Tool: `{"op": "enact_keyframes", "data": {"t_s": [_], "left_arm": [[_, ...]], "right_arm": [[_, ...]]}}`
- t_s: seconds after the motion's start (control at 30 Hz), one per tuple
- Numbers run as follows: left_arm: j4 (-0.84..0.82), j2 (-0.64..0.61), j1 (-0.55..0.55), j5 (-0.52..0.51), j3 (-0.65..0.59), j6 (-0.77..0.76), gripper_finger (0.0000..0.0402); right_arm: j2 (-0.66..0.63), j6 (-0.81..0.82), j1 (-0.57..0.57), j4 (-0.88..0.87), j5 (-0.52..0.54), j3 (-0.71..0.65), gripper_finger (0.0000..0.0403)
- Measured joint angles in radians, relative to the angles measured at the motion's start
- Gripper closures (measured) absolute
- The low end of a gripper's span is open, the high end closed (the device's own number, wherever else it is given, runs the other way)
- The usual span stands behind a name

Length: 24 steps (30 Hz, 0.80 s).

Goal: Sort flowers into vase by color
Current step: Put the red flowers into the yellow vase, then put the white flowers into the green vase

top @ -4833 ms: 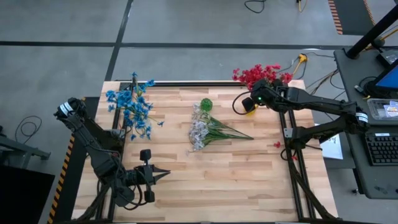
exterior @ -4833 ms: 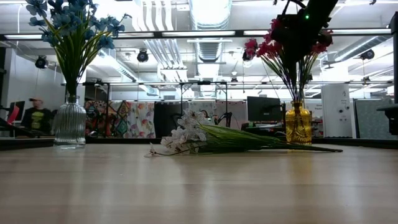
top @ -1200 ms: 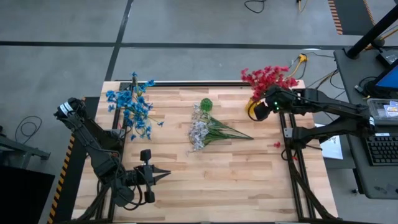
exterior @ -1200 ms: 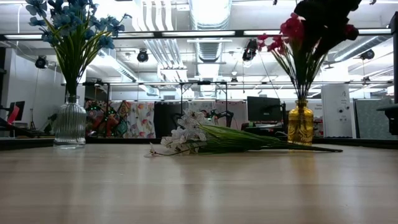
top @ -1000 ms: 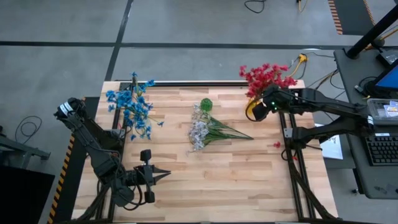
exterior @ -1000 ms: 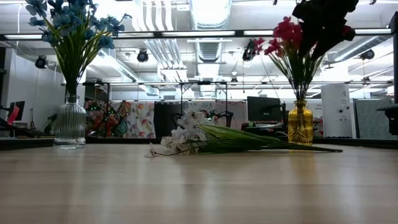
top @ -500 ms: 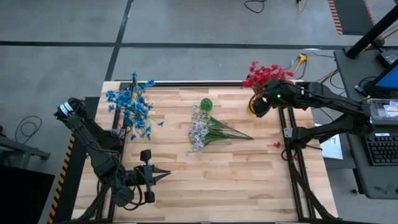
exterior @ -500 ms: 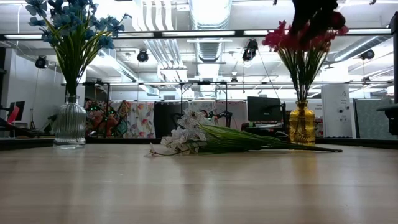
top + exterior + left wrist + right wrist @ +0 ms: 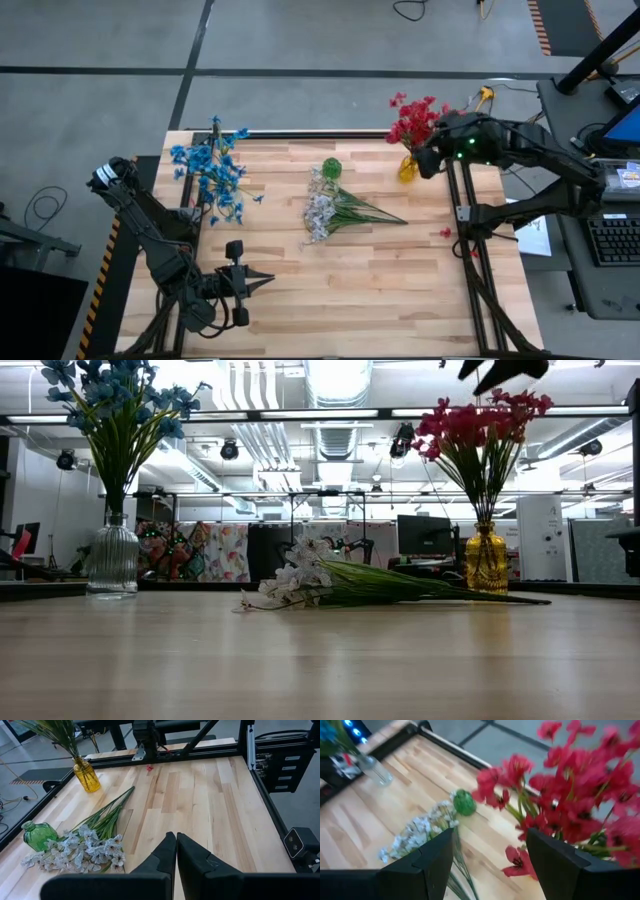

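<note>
Right claw (image 9: 432, 160): released, beside the red flowers (image 9: 412, 120).
Risk: snagging blossoms could tip the yellow vase (image 9: 407, 168).

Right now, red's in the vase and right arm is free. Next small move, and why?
Probably swing the right gripper down toward the white flowers, aiming at their green stems. Its fingers are open and empty beside the red flowers, which stand in the yellow vase; the white bunch lies loose on the table next to the empty green vase. The left gripper rests shut.

No text, label, brand, number or sign can be read in any view.
</note>
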Motion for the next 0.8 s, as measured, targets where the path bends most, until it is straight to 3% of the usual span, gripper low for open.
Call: {"op": "enact_keyframes", "data": {"t_s": [0.17,0.43,0.53,0.8], "left_arm": [[0.0,0.0,0.0,0.0,0.0,0.0,0.0402],[0.013,0.0,0.008,0.0,0.0,0.0,0.0402],[0.052,0.004,0.016,-0.001,0.0,0.001,0.0402],[0.201,0.05,0.027,0.015,0.0,0.012,0.0402]], "right_arm": [[0.0,-0.019,0.0,0.005,-0.034,0.081,0.0165],[0.0,-0.024,0.055,0.041,-0.323,0.146,0.0165],[0.008,0.0,0.124,0.015,-0.388,0.144,0.0165],[0.112,0.091,0.419,-0.09,-0.381,0.139,0.0165]]}}
